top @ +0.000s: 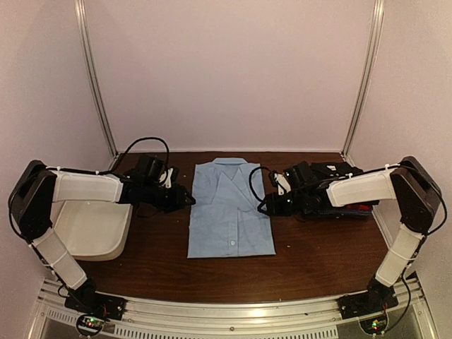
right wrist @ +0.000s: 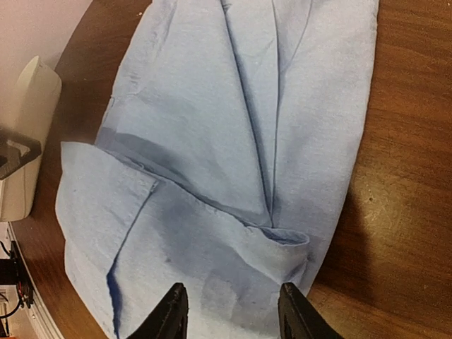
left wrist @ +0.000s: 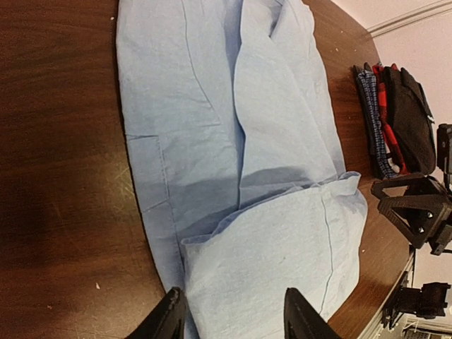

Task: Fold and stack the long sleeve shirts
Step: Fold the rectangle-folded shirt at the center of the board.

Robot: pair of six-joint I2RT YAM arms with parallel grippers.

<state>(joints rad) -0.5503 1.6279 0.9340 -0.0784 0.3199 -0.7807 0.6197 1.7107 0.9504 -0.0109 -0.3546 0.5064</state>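
Centrally blue shirt [top: 229, 212]; tub [top: 92, 229] left, folded shirts [left wrist: 395, 120] right.

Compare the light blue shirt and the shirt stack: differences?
The light blue shirt is one plain garment, folded flat; the shirt stack is several pieces in black, red and blue check. The light blue shirt lies mid-table; the shirt stack sits at the right side. Both are folded, on the table.

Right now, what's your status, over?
Left gripper open, right gripper open, neither holding cloth. Light blue shirt folded flat between them. Nothing in the way.
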